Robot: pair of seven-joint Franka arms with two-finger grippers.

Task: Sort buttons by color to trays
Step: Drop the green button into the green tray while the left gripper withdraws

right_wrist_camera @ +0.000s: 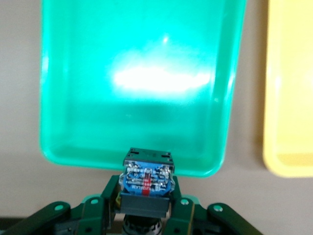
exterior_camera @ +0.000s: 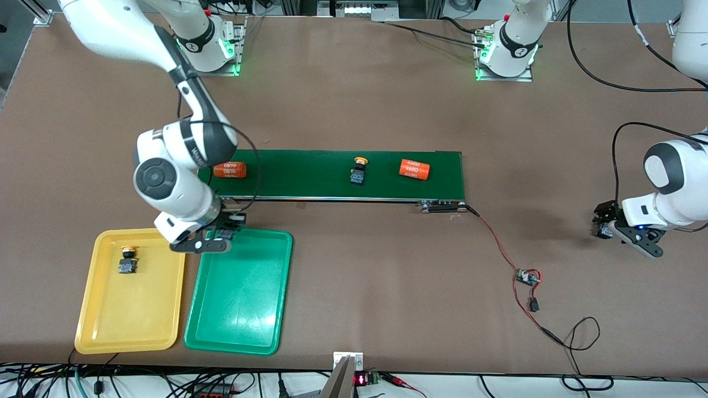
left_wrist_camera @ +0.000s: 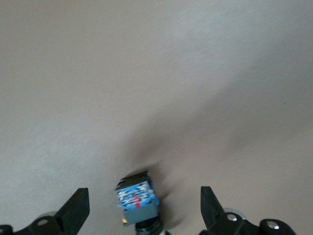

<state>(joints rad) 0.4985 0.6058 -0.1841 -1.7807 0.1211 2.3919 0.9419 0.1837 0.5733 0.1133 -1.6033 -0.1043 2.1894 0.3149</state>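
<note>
My right gripper [exterior_camera: 217, 236] is over the green tray's [exterior_camera: 243, 309] edge nearest the conveyor. It is shut on a button [right_wrist_camera: 146, 180] with a blue-and-black body, and the cap colour is hidden. The green tray [right_wrist_camera: 137, 112] and the yellow tray [right_wrist_camera: 293, 98] show below it. A yellow button [exterior_camera: 128, 260] lies in the yellow tray [exterior_camera: 110, 320]. Another yellow button [exterior_camera: 359, 170] sits on the conveyor. My left gripper [exterior_camera: 607, 225] is open at the left arm's end of the table. A button [left_wrist_camera: 138, 198] with a trace of green at its cap sits between its fingers [left_wrist_camera: 78, 210], untouched.
The dark-green conveyor belt [exterior_camera: 310, 177] carries two orange cylinders [exterior_camera: 229, 169] [exterior_camera: 415, 169]. A red-and-black cable with a small circuit board [exterior_camera: 526, 277] runs from the conveyor's end toward the front edge. The two trays lie side by side near the front.
</note>
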